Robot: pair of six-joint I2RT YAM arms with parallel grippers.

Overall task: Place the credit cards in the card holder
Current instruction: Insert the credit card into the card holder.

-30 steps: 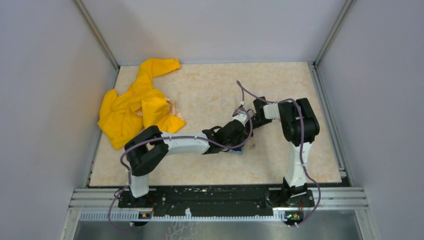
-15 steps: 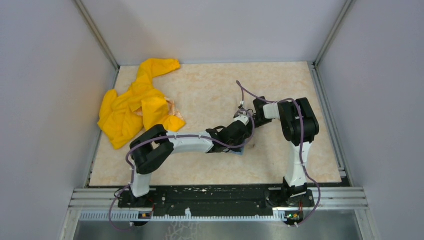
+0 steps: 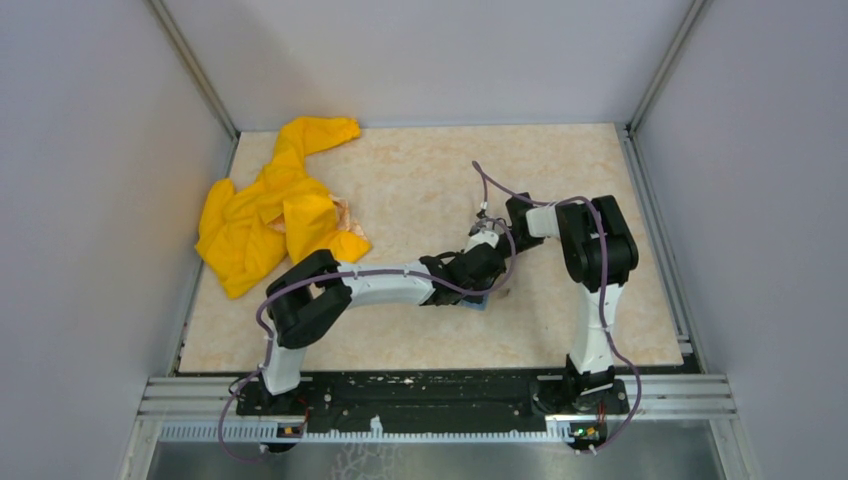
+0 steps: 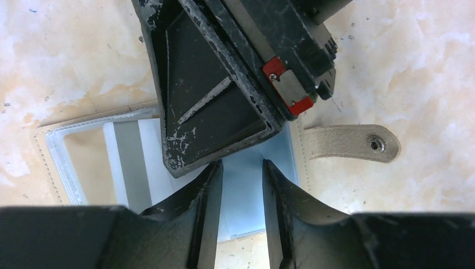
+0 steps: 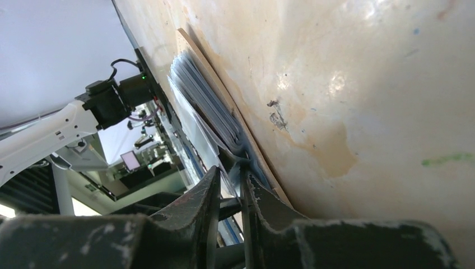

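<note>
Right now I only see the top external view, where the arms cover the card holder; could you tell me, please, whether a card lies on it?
Observer: Yes; the left wrist view shows a pale blue card lying across the open card holder.
Operator: Is anything gripping it?
Observer: Not the left gripper; it hangs over the card, fingers apart, nothing between them.
Operator: And the other arm?
Observer: The right gripper, by its own camera, is nearly closed, apparently pinching one of the holder's thin sleeves.
</note>
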